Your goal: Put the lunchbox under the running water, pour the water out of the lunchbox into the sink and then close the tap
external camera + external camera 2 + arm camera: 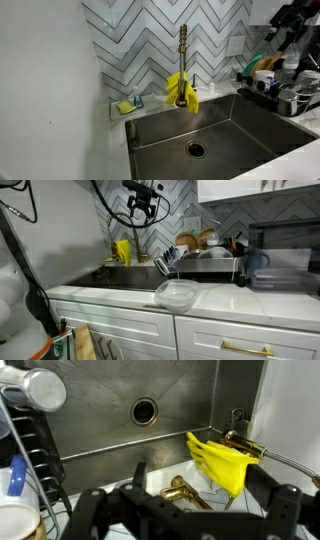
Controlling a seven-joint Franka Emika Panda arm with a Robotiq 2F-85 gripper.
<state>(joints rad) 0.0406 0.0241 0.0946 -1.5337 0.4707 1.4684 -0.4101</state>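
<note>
The lunchbox (176,295) is a clear, lidless container. It stands on the white counter near its front edge, close to the sink (118,277). The brass tap (183,50) stands behind the sink (225,125), with a yellow glove (182,90) round its lower part. My gripper (140,215) hangs open and empty high above the counter, between the sink and the dish rack; it also shows in an exterior view (290,20). In the wrist view my open jaws (200,485) frame the yellow glove (220,460) and a brass tap part (185,490), with the drain (145,410) beyond. I can make out no running water.
A dish rack (205,258) full of dishes and utensils stands on the counter beside the sink; it also shows in an exterior view (285,95). A sponge holder (128,105) sits at the sink's back corner. A black appliance (285,255) stands at the far end.
</note>
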